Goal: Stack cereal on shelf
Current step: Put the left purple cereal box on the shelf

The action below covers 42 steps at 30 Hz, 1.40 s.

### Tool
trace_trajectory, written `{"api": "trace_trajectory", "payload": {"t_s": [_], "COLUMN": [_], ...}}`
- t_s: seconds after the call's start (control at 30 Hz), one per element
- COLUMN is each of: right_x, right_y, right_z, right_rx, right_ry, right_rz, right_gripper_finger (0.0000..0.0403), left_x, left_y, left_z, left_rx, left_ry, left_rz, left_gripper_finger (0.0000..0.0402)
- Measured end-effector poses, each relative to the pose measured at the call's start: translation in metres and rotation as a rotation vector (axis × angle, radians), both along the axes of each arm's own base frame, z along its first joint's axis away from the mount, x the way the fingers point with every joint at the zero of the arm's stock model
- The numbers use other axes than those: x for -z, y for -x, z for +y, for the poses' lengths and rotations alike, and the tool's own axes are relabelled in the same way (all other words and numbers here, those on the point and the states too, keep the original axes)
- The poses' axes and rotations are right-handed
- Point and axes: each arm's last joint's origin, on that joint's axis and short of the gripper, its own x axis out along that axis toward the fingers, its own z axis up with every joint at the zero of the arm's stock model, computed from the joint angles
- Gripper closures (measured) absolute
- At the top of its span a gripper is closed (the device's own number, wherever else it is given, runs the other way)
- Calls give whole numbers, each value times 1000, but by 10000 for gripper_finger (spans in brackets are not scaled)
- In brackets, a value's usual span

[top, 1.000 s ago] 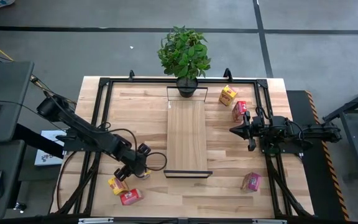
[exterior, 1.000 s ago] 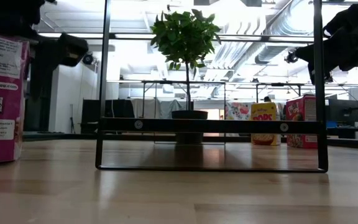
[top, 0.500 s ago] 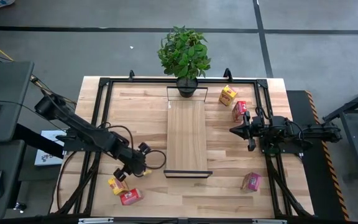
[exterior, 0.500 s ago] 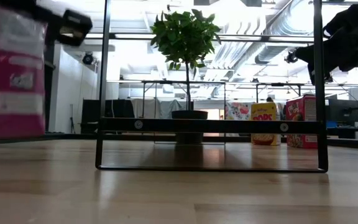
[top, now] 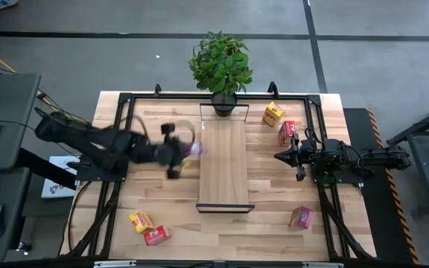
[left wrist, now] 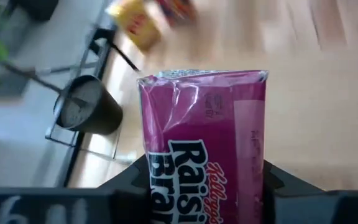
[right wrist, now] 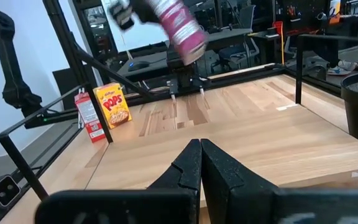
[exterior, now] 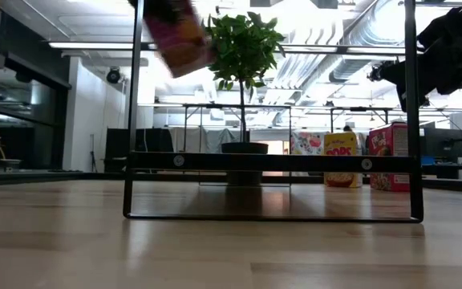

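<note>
Left gripper (top: 179,152) pinching pink Raisin Bran box (left wrist: 204,146) in air beside shelf (top: 224,167); right gripper (top: 280,156) pressed together, idle.

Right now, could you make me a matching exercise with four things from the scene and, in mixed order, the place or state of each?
Things:
1. pink cereal box
2. potted plant
3. right gripper
4. red cereal box

Places or states:
a. lying on the table near its front left corner
b. jaws shut, waiting right of the shelf
c. held in the air by the left gripper
d. standing at the far end of the shelf

Pairs: 1-c, 2-d, 3-b, 4-a
</note>
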Motion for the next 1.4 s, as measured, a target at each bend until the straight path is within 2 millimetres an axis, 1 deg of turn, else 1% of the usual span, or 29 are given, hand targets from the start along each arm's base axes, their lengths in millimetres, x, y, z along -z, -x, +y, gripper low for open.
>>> {"api": "trace_trajectory", "payload": {"t_s": [0.13, 0.27, 0.37, 0.43, 0.6, 0.67, 0.83, 1.0, 1.1, 1.4], "right_x": [0, 1, 2, 2, 2, 2, 2, 2, 2, 2], "right_y": [0, -1, -1, -1, -1, -2, -2, -2, -2, -2], "right_z": [0, 0, 0, 0, 0, 0, 0, 0, 0, 0], "right_rx": [-1, 1, 1, 1, 1, 1, 1, 1, 1, 1], "right_ry": [0, 0, 0, 1, 1, 1, 1, 1, 1, 1], "right_rz": [4, 12, 20, 22, 23, 24, 24, 24, 24, 24], "right_gripper_finger": [402, 402, 402, 402, 402, 402, 402, 402, 402, 402], "left_x": [-8, -11, -1, 10, 41, 48, 65, 80, 84, 85], "left_y": [-24, -40, -45, -51, -63, -68, -77, -83, -85, -85], "left_z": [41, 80, 100, 108, 114, 115, 118, 120, 120, 121], "left_rx": [-183, -311, -390, -434, -513, -518, -601, -616, -615, -587], "left_ry": [193, 366, 500, 535, 568, 559, 525, 513, 509, 486], "left_rz": [-159, -219, -210, -198, -99, -85, -60, -7, 8, 29], "left_gripper_finger": [275, 275, 275, 275, 275, 275, 275, 275, 275, 275]}}
